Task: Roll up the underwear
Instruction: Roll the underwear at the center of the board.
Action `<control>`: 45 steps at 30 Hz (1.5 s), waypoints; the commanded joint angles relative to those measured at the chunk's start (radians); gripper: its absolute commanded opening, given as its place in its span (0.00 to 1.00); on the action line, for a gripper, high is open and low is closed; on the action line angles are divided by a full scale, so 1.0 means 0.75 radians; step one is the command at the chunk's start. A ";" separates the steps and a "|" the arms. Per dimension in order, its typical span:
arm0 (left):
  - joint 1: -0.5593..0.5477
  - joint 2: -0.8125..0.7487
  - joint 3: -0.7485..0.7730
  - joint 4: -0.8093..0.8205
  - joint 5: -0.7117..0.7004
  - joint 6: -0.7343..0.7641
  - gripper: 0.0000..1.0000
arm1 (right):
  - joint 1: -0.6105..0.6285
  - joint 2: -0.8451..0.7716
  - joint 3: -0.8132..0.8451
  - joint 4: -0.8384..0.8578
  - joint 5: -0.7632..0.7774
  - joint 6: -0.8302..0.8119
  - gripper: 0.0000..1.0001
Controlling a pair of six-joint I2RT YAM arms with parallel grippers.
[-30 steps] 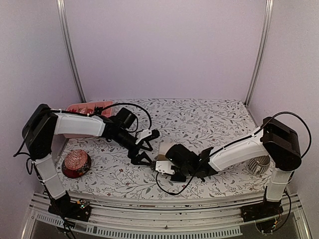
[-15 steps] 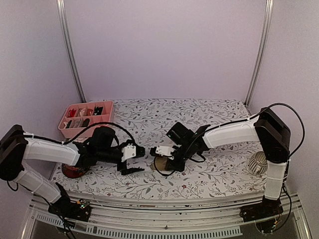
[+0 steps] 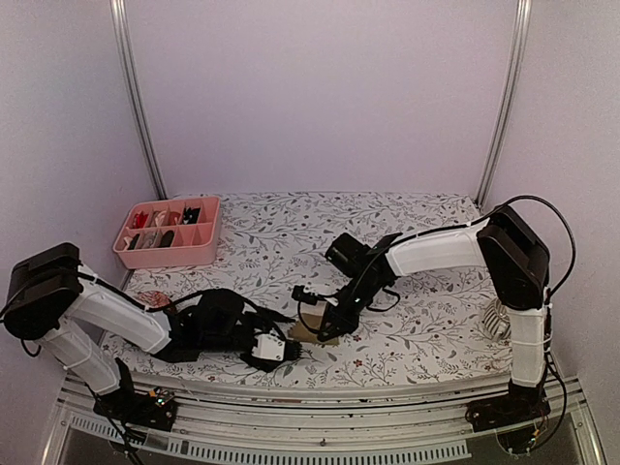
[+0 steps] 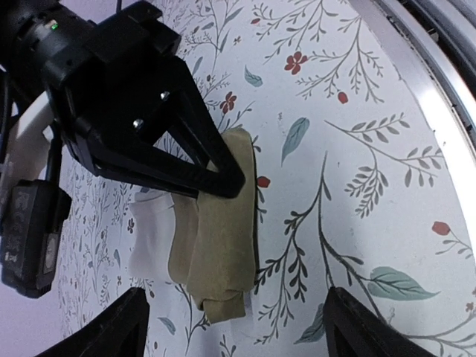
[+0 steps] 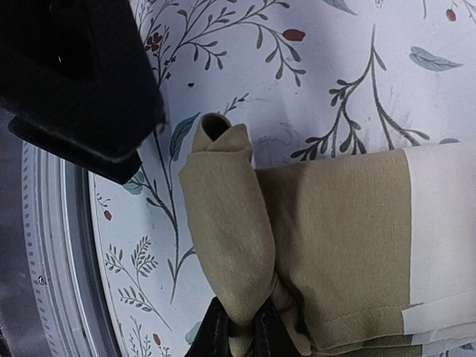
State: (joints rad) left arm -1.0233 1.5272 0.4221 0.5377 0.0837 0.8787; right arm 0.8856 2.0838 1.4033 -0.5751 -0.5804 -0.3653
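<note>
So the tan underwear (image 3: 317,332) lies on the table (image 3: 407,232), near the front edge, about mid. It's part rolled. In the R wrist cam the tan underwear (image 5: 327,223) has one end curled into a fat roll, and the rest lies flat. Its pale band (image 5: 442,223) is at the end far from the roll, cut off by the pic edge. In the L wrist cam the tan underwear (image 4: 219,245) looks like a folded strip w/ the pale band (image 4: 152,230) beside it.

The right gripper (image 3: 327,315) sits on the cloth from the back side. Its two fingers are squeezed tight on the rolled end. In its own cam the right gripper (image 5: 242,335) shows just its tips (image 5: 212,335) at the bottom, dark & blurry, w/ cloth bunched btw them. In the L wrist cam the right gripper (image 4: 227,178) hides the top bit of the cloth.

The left gripper (image 3: 281,351) is low at the front edge, just beside the cloth, not touching it. Its fingers are spread wide & hold nothing. In its own cam the left gripper (image 4: 238,335) is mostly cut off. Only two tips (image 4: 111,327) poke in at the bottom corners.

From the top cam the cloth is tiny & partly under the R gripper, so the roll can't be made out there.

A pink tray (image 3: 167,232) sits back left, well apart. The stuff in its boxes is too small to tell. A metal thing (image 3: 497,315) on the right is partly hidden behind the R arm.
</note>
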 commanded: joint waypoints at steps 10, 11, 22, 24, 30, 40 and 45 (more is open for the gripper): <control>-0.149 0.133 0.003 0.176 -0.198 0.028 0.58 | 0.013 0.077 0.000 -0.135 -0.026 0.027 0.08; -0.154 0.147 0.002 0.186 -0.207 0.033 0.58 | 0.012 0.080 0.001 -0.136 -0.023 0.028 0.08; -0.205 0.313 0.003 0.422 -0.389 0.066 0.57 | 0.012 0.113 0.020 -0.144 -0.018 0.017 0.08; -0.212 0.345 0.012 0.428 -0.408 0.071 0.55 | 0.013 0.115 0.025 -0.148 -0.017 0.015 0.08; -0.229 0.433 0.034 0.447 -0.451 0.094 0.30 | 0.013 0.114 0.025 -0.161 -0.001 0.011 0.09; -0.231 0.429 0.088 0.280 -0.438 0.038 0.00 | 0.012 0.011 0.003 -0.145 0.078 0.014 0.41; -0.208 0.368 0.175 0.010 -0.336 -0.060 0.00 | 0.012 -0.256 -0.157 -0.004 0.218 0.064 0.73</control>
State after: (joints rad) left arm -1.1847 1.8351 0.5064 0.7639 -0.2462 0.9062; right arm 0.8948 2.0380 1.3781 -0.6197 -0.5564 -0.3443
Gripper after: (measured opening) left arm 0.070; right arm 0.666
